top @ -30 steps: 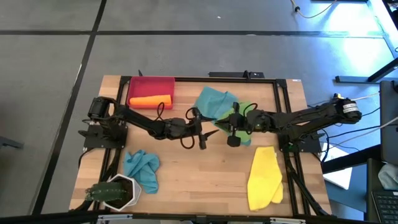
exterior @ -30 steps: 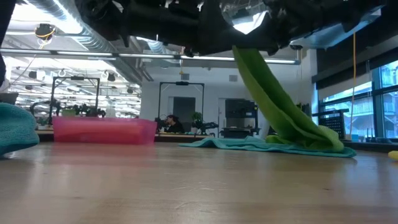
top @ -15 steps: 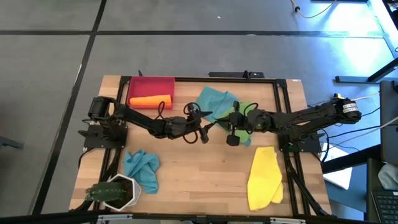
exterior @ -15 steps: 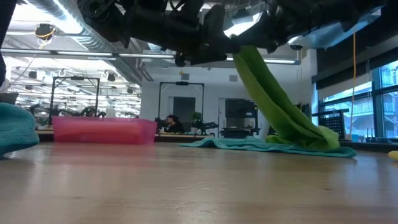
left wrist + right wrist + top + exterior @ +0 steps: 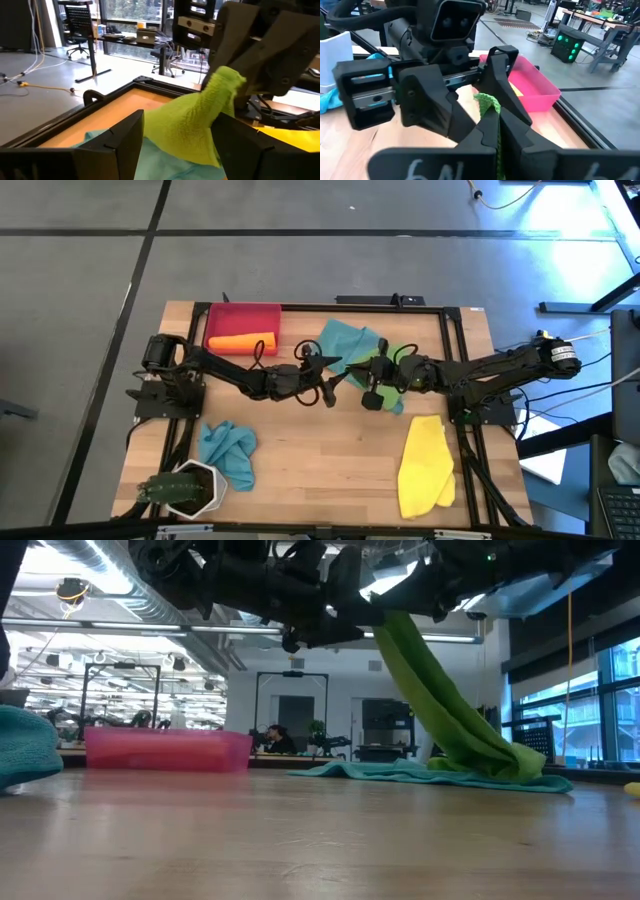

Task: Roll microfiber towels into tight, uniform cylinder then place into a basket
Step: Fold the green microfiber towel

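1. Around the two end effectors, which meet over the far middle of the table: a spread teal-blue microfibre towel [image 5: 345,340] lies on the wood just beyond and beneath them, and the long limp green microfibre towel [image 5: 440,710] hangs down onto its edge.
2. Well to the left end effector's [image 5: 333,380] near side lie a crumpled second teal-blue towel [image 5: 228,450] and, touching it, a white hexagonal pot with a plant [image 5: 185,490]; a long yellow microfibre towel [image 5: 424,463] lies well to the right end effector's [image 5: 372,372] near side.
3. The shallow red rectangular plastic basket [image 5: 240,314] sits behind the left arm at the far left corner, with a rolled orange towel [image 5: 240,341] inside it.
4. The table [image 5: 330,460] is pale wood in a black frame on a grey floor; the low view shows a large workshop beyond, with ceiling lights, windows and a seated person far off.
5. The right end effector has its fingers pressed together on the green towel's upper corner, lifting it clear of the table so that the cloth slopes down as a narrow band.
6. The left end effector has its fingers spread wide, one on each side of the hanging green cloth, just below the right one's pinch and not closed on it.
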You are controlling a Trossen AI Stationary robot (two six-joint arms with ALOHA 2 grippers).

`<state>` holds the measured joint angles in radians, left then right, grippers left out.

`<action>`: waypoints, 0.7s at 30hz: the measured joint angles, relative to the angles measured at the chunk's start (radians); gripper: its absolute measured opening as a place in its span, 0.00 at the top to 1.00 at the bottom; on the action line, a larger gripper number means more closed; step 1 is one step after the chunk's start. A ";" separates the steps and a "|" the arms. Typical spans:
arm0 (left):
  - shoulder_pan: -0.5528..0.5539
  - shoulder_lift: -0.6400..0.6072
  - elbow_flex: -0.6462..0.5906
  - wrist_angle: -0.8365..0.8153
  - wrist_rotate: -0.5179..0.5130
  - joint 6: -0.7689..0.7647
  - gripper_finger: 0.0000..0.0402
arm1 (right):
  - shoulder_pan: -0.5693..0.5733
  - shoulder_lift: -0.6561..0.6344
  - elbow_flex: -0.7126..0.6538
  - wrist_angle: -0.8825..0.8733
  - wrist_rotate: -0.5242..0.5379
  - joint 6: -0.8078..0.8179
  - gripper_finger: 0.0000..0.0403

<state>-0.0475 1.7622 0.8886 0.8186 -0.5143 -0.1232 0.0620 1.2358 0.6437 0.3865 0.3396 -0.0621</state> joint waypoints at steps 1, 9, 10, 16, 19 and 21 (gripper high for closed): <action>0.000 0.000 0.000 0.001 0.000 -0.002 0.46 | 0.000 0.000 0.000 0.002 0.000 0.000 0.99; -0.009 0.000 0.015 -0.011 -0.006 -0.004 0.46 | 0.000 0.061 0.000 0.088 0.006 -0.025 0.99; -0.014 0.000 0.022 -0.020 -0.010 0.002 0.46 | 0.000 0.070 0.000 0.103 0.014 -0.031 0.99; -0.024 -0.002 0.059 -0.151 -0.144 0.046 0.46 | 0.000 0.088 0.000 0.108 0.048 -0.048 0.99; -0.015 -0.002 0.059 -0.159 -0.164 0.047 0.46 | 0.000 0.087 0.000 0.108 0.047 -0.049 0.99; -0.015 -0.002 0.059 -0.159 -0.165 0.047 0.46 | 0.001 0.087 0.000 0.106 0.047 -0.049 0.99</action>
<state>-0.0625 1.7607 0.9478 0.6599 -0.6792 -0.0757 0.0626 1.3231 0.6434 0.4927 0.3862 -0.1108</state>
